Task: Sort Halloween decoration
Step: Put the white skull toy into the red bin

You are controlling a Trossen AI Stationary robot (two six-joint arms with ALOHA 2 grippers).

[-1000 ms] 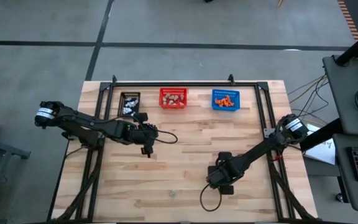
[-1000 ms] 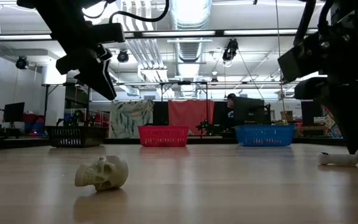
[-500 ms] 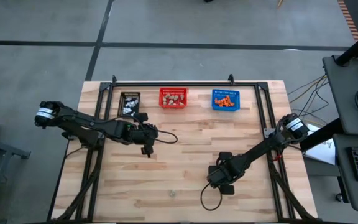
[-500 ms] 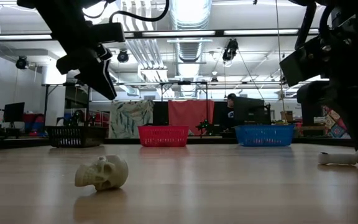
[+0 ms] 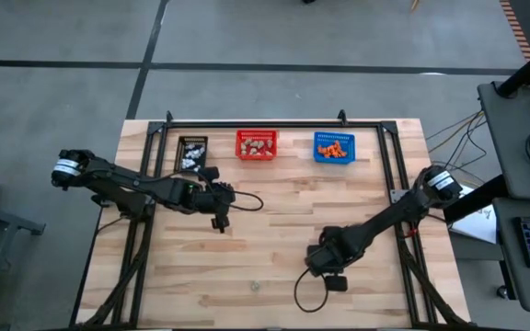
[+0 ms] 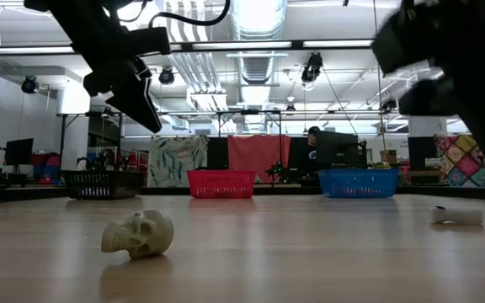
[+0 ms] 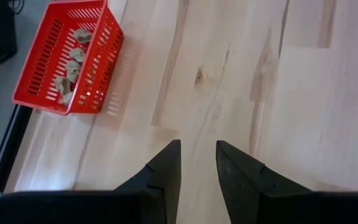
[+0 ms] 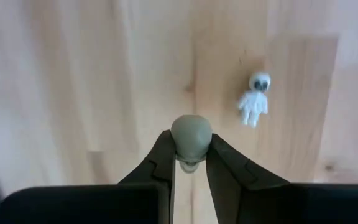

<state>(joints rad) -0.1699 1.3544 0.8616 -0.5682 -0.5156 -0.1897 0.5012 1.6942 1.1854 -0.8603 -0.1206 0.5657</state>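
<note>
My right gripper hangs over the table's near right part, shut on a small beige-grey skull-like trinket. Below and just beside it, a tiny white ghost figure lies on the wood, and the low view shows it at the right. A second beige skull rests on its side near the front edge. My left gripper hovers open above bare wood at the left middle, with nothing between its fingers. My right gripper pinches the beige-grey trinket between its two fingertips, which sit on the trinket's two sides. The rounded top sticks out past the fingertips. The fingers point down from above, and the trinket is lifted clear of the table.
Three small mesh baskets stand in a row at the far edge: black with white pieces, red with beige pieces, blue with orange pieces. A black metal frame borders the table. Bare wood lies between the arms.
My right gripper has gone up from the table, taking the round beige-grey trinket with it. That trinket lay next to the white figure a second ago and is now lifted clear. The white figure has stayed where it was.
</note>
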